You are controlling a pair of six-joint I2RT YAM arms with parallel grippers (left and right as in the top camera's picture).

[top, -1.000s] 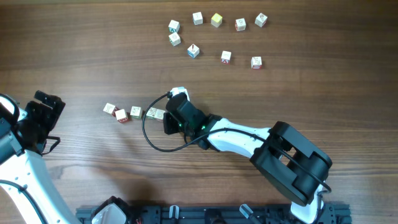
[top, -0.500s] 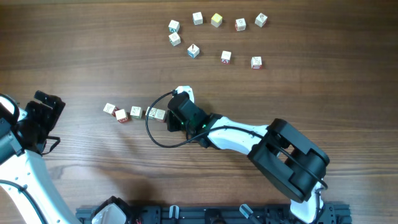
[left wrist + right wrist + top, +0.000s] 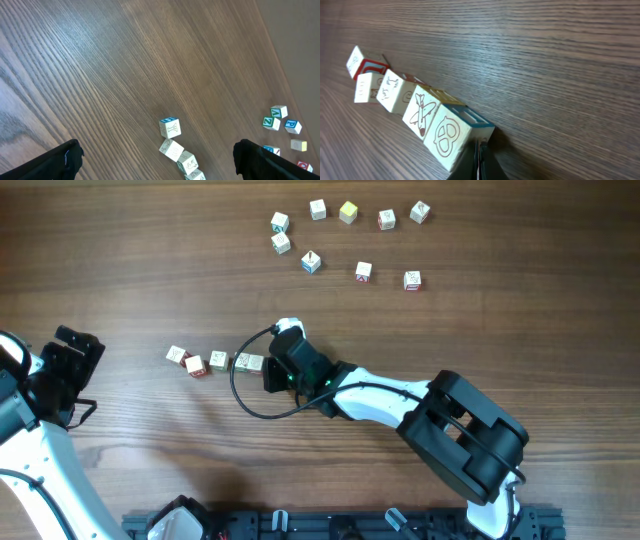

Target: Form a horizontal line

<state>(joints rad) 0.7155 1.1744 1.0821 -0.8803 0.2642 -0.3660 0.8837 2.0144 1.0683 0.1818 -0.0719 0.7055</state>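
A rough row of small whitish cubes (image 3: 218,361) lies left of centre; its left end is staggered, not straight. In the right wrist view the row (image 3: 422,114) runs from a red-edged cube to a pretzel-marked cube (image 3: 451,139). My right gripper (image 3: 479,156) is shut and empty, its tips pressed against the pretzel cube's side at the row's right end (image 3: 272,370). My left gripper (image 3: 65,375) is open and empty at the far left, apart from the row. It shows the row's cubes (image 3: 176,150) between its fingers (image 3: 160,162).
Several loose cubes of the same kind lie scattered at the back, among them a yellow-topped one (image 3: 348,212) and a blue-edged one (image 3: 311,261). A black cable (image 3: 240,395) loops beside the right wrist. The left wrist view shows more loose cubes (image 3: 279,117) at its right.
My right gripper drew slightly right, then came back left against the row's right end. The cubes barely shifted. The left arm has not moved.
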